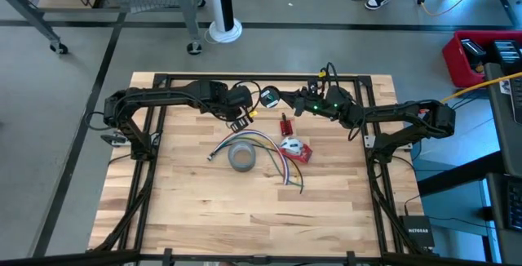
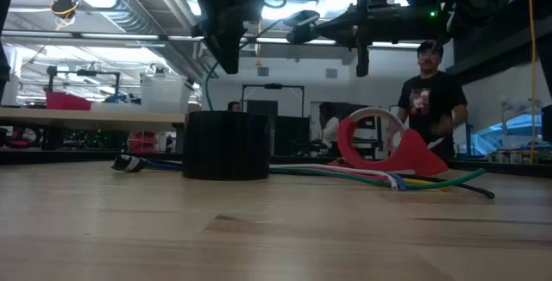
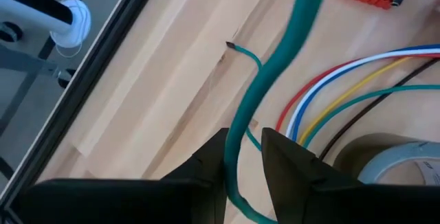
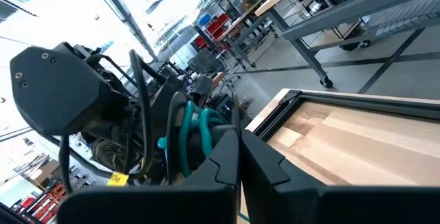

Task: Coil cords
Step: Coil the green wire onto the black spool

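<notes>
The cord is thin and green. Several of its loops (image 4: 196, 131) are gathered at my right gripper (image 4: 239, 157), which is shut and stays level above the table's far middle (image 1: 273, 97). From there a strand (image 3: 275, 59) runs down through the gap of my left gripper (image 3: 244, 159). That gripper is open and points steeply down just left of the right one (image 1: 242, 121). A thin green end with a dark tip (image 3: 237, 47) lies on the wood. My left gripper has the green strand (image 3: 237, 141) running lengthwise through its gap, close to one finger (image 3: 206, 169); I cannot tell whether it touches. My right gripper is shut on the rim of a black spool that holds the cord's gathered loops (image 4: 206, 124), which stick out beside its fingers. The fingers hide the contact. They come level from the table's right, with the loops clear of the table.
A grey tape roll (image 1: 242, 157) lies below the grippers, beside a bundle of coloured wires (image 1: 273, 153). A red tape dispenser (image 1: 295, 148) and a small red block (image 1: 285, 125) lie to the right. A person (image 2: 431, 91) stands beyond the far edge.
</notes>
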